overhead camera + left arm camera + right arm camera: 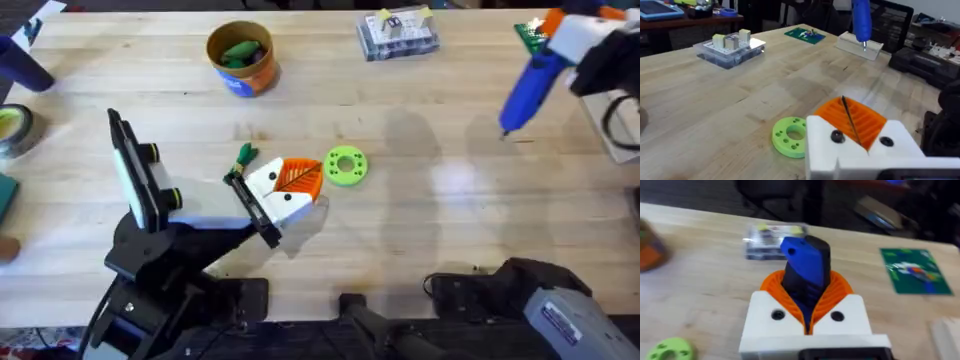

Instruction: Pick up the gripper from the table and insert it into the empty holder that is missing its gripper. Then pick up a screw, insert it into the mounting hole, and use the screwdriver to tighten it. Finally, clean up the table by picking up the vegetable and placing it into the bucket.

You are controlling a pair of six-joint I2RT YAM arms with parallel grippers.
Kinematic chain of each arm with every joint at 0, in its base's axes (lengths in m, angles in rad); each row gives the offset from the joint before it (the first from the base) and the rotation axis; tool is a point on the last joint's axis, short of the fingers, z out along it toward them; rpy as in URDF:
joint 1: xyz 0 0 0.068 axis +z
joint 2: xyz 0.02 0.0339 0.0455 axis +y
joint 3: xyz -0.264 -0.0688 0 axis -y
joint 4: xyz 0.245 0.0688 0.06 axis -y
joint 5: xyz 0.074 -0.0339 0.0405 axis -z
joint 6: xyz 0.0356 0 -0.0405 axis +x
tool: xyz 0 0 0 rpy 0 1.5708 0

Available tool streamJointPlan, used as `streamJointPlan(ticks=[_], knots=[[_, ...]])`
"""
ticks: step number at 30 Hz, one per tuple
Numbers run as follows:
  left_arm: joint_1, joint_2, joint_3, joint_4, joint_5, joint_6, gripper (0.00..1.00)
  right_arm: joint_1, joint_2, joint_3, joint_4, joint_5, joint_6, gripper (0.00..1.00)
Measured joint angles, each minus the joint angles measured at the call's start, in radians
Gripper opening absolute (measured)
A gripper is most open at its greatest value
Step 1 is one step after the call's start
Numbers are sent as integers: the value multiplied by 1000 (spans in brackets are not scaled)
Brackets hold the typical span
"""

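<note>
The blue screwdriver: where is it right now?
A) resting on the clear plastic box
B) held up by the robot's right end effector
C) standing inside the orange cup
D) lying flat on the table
B: the screwdriver hangs above the table at the far right, clamped in the right end effector; the right wrist view shows its blue body between the orange pads.

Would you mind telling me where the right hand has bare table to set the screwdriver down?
Bare wood lies between the green ring and the screwdriver, and between the bucket and the clear box. It is crowded around the left hand, and at the right edge by the circuit board.
</note>
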Motion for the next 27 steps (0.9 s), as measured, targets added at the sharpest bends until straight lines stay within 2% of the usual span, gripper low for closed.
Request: streamJointPlan(ticks=[6, 9, 16, 21, 27], knots=[[0, 0, 0, 0, 0, 0, 14, 236, -101, -126, 181, -45, 90, 25], [0, 0, 0, 0, 0, 0, 14, 376, -101, -148, 257, -53, 119, 25], [0, 0, 0, 0, 0, 0, 14, 644, -86, -154, 478, -60, 145, 25], [0, 0, 0, 0, 0, 0, 14, 778, -46, -156, 635, -61, 191, 25], [0, 0, 0, 0, 0, 0, 14, 890, 54, -158, 883, -60, 249, 25]])
